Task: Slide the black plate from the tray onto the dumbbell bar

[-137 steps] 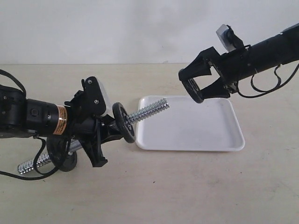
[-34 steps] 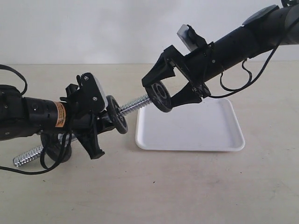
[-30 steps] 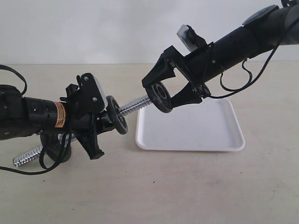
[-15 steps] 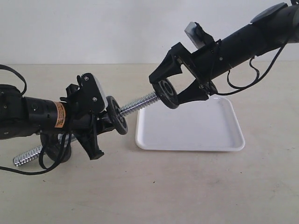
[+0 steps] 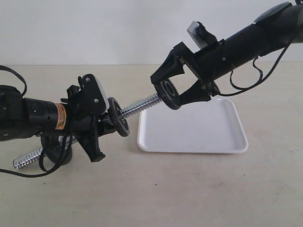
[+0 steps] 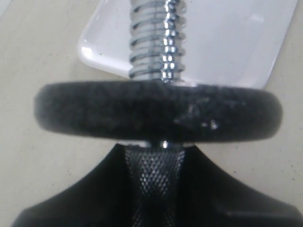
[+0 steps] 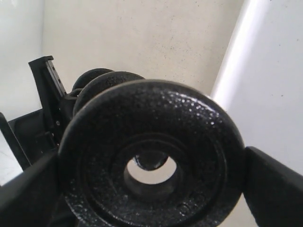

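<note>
Higher, black plate (image 5: 169,96) inside right claw (image 5: 168,91)

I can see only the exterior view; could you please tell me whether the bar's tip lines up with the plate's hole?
Observer: In the right wrist view a dark rounded shape sits off-centre in the hole of the plate; it may be the tip of the bar, but I cannot be sure.
Operator: Thank you. Where does the left end effector hold it?
Observer: The left wrist view shows it clamped on the knurled section, right behind a black disc.
Operator: And the right end effector?
Observer: Its fingers press on opposite sides of the plate's rim.
</note>
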Robot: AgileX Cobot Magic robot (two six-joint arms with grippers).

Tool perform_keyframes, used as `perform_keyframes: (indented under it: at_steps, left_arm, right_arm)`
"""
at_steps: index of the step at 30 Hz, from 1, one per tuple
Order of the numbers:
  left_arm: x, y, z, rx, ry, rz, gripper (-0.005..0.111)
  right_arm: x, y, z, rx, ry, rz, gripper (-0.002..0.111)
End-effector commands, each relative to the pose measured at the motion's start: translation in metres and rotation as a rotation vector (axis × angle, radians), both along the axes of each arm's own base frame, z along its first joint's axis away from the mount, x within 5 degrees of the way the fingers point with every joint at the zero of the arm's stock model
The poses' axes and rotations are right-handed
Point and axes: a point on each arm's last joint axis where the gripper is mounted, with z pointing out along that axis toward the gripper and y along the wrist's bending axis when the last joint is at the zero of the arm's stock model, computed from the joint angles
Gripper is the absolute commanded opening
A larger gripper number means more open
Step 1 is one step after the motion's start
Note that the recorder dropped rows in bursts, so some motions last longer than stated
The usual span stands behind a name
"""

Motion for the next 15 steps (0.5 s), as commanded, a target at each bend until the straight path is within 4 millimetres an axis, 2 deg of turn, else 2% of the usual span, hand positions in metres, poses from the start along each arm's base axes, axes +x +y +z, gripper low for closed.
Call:
perform_keyframes:
  at_steps: [1, 5, 15]
  left_arm:
    - [-0.014, -0.037, 0.082, -0.661, -0.359, -0.353, 0.004]
    - [-0.013, -0.037, 0.081, -0.653, -0.355, -0.35, 0.004]
    - [0.005, -0.023, 0.06, -0.489, -0.215, -0.066, 0.004]
  right_arm:
    - [-0.002, 0.003, 0.019, 0.068, -0.023, 0.006, 0.0]
    - [-0.002, 0.002, 0.018, 0.063, -0.023, 0.006, 0.0]
    - [-0.003, 0.0, 0.016, 0.037, -0.1, 0.065, 0.0]
